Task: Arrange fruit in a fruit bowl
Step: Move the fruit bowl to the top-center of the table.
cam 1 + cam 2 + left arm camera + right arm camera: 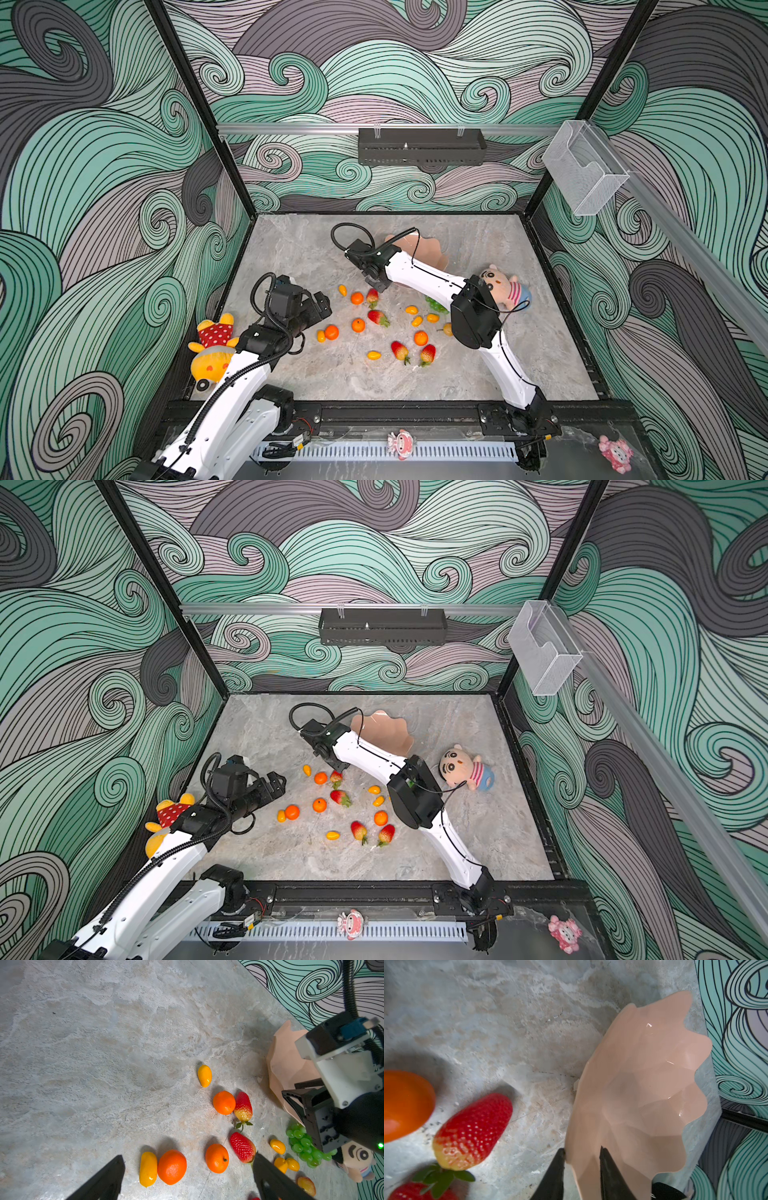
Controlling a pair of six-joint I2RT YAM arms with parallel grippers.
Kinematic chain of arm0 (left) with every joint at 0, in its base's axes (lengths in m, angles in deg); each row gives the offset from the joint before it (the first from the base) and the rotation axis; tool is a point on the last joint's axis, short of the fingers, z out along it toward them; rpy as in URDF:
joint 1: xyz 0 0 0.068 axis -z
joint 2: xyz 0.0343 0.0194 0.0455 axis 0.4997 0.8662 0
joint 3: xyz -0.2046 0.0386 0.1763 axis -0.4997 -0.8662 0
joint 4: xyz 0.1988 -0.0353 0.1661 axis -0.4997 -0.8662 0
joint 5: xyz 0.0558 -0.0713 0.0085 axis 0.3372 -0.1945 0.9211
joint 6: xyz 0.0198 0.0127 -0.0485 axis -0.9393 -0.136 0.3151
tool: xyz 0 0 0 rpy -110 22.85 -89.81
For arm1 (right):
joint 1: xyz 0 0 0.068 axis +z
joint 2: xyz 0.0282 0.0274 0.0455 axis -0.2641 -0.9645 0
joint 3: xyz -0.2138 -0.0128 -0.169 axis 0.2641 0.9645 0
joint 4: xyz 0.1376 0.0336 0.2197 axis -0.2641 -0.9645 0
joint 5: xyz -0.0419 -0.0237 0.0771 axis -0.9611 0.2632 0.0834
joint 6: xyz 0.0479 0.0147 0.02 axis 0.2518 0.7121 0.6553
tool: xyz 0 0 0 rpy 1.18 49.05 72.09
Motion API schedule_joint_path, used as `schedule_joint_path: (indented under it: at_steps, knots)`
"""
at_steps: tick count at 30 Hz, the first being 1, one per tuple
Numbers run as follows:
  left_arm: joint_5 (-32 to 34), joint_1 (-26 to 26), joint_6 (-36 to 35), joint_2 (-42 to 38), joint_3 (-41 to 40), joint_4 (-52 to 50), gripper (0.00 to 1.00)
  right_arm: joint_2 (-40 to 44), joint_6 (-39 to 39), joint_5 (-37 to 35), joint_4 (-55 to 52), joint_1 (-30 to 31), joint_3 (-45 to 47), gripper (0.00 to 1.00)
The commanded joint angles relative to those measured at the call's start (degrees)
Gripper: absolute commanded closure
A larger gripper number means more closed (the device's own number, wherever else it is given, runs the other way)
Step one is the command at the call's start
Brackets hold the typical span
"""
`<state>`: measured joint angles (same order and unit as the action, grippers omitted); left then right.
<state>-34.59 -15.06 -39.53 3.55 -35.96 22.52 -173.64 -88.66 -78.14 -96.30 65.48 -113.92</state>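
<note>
Left gripper (189, 1155), jaws spread and empty, faces the tangerine (172, 1167) just ahead; right gripper (581, 1148) straddles the bowl (643, 1084) rim, hold unclear.

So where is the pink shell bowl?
In both top views the glossy peach-pink shell-shaped bowl sits toward the back of the table, behind the scattered fruit, its rim between the right gripper's jaws.

Marble table (332, 374), scattered fruit (358, 325), bowl (432, 254), dolls (505, 286)
</note>
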Motion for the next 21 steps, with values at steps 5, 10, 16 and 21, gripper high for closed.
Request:
schedule_joint_path:
  at_steps: [5,10,16,21]
  knots:
    - [-3.84,-0.10,-4.40,3.84,3.25,0.45,0.01,8.02,4.66,7.54,-0.25,-1.62,1.23,0.56]
    - [-8.46,0.11,-6.05,9.01,5.49,3.62,0.01,20.27,8.58,15.45,7.74,-4.67,14.99,0.48]
    - [-12.64,1.74,-9.13,16.50,11.86,1.83,0.02,36.03,14.68,19.29,16.65,-10.59,35.18,0.46]
    - [-10.33,9.01,-8.05,19.33,11.53,7.57,0.01,44.73,19.68,20.87,20.97,-16.48,50.26,0.45]
